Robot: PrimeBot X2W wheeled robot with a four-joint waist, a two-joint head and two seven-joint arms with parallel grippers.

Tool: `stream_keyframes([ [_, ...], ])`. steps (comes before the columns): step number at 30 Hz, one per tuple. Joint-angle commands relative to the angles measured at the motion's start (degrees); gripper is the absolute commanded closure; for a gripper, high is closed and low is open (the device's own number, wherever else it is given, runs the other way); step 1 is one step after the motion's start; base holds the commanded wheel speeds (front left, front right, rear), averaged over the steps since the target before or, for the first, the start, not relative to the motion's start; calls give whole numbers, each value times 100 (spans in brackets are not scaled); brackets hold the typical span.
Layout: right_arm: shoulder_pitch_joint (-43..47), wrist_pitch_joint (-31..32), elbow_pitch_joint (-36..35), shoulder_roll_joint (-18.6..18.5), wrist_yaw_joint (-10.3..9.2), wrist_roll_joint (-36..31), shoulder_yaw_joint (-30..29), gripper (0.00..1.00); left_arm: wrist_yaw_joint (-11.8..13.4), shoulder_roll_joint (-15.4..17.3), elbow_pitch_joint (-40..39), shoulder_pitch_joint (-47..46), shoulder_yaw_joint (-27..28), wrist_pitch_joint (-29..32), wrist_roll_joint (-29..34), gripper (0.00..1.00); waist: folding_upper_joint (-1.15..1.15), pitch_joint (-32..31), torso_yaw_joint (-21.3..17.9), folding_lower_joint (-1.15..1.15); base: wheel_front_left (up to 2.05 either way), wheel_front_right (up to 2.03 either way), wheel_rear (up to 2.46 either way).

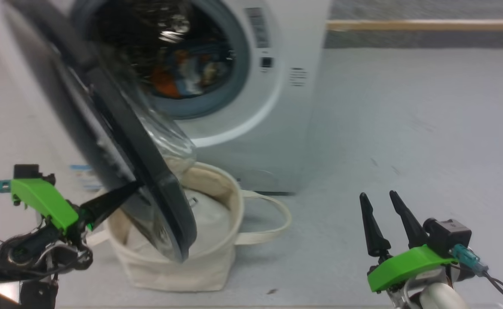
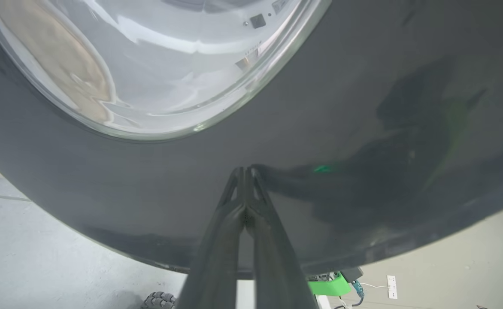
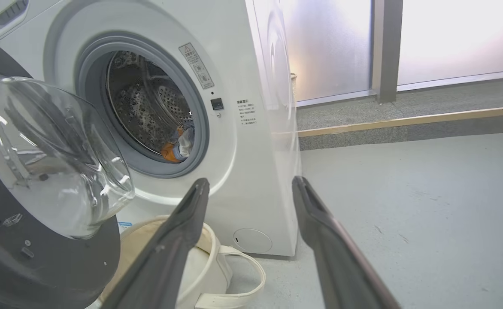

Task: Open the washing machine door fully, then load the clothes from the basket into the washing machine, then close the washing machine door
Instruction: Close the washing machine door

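The left gripper (image 1: 130,187), at the lower left, has its fingers pressed together, with the tips touching the glossy black outer face of the washing machine door (image 1: 105,128) near its lower rim. The door stands partly open and tilted, its bottom edge hanging over the mouth of the basket (image 1: 217,257), which sits on the floor (image 1: 406,128) just in front of the washing machine (image 1: 277,107). The clothes (image 1: 183,77) lie low inside the drum. Right of the machine's side edge the grey floor lies open up to a wood-edged step. The right gripper (image 1: 379,195) hovers there, jaws spread, holding nothing.
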Motion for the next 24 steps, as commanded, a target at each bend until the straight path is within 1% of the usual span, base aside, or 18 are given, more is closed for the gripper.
stream_keyframes([
  [1,-207,-71,-208,-25,3,-42,74,0,-90,116,-204,-310,237,-138,70,100,0,148,-600,0,0,0,0],
  [5,-279,-71,-232,-8,3,-51,77,0,-159,112,4,-473,455,-466,30,100,0,249,-1088,0,0,0,0],
  [9,-360,-71,-246,13,3,-49,88,0,-242,216,299,-658,677,-796,37,100,0,340,-1493,0,0,0,0],
  [14,-421,-71,-254,32,3,-47,83,0,-342,280,547,-883,809,-1079,51,100,0,429,-1733,0,0,0,0],
  [19,-448,-71,-254,47,3,-51,55,0,-432,251,831,-1087,837,-1258,46,100,0,466,-1718,0,0,0,0],
  [24,-489,-71,-224,47,3,-40,125,0,-553,221,943,-1099,806,-1459,148,100,0,429,-1441,0,0,0,0],
])
